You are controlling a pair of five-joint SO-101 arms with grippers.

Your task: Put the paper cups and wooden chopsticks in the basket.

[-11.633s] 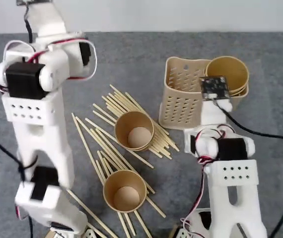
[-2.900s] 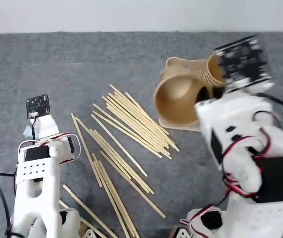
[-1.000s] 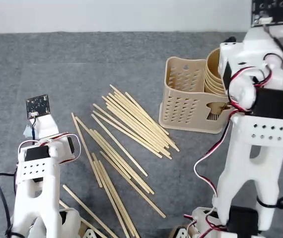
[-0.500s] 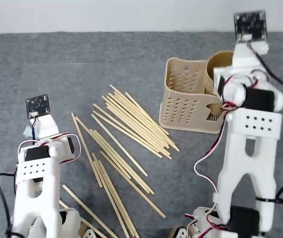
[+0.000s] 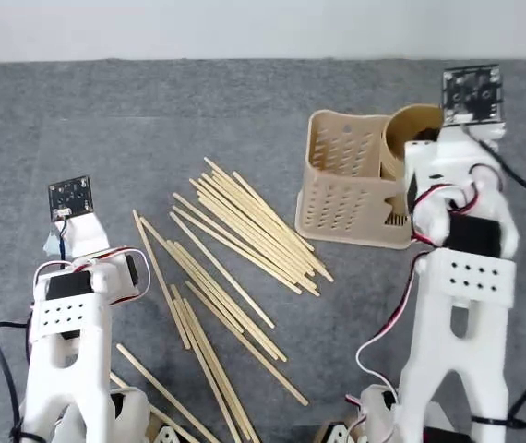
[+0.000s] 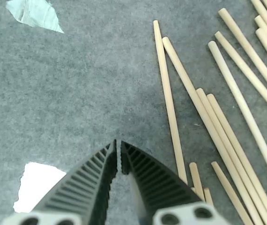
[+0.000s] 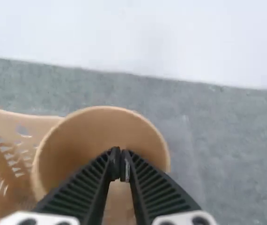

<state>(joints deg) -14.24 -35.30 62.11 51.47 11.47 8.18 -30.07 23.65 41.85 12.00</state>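
- Paper cups (image 5: 413, 129) stand in basket (image 5: 341, 198).
- Chopsticks (image 5: 235, 240) lie left of basket.
- Left gripper (image 6: 118, 152): jaws closed, empty.
- Right gripper (image 7: 119, 164): jaws closed above cups.

Mat (image 5: 198, 101) is grey felt-like cloth, matt and fuzzy to the eye. Chopsticks (image 5: 245, 217) are pale bare wood, smooth and matt; cups (image 5: 401, 138) are tan paper, matt; basket (image 5: 341, 198) is beige plastic, smooth with a slight sheen. Arm shells (image 5: 65, 369) are white matt plastic, fingers (image 6: 143, 176) black matt plastic with ribbed faces.
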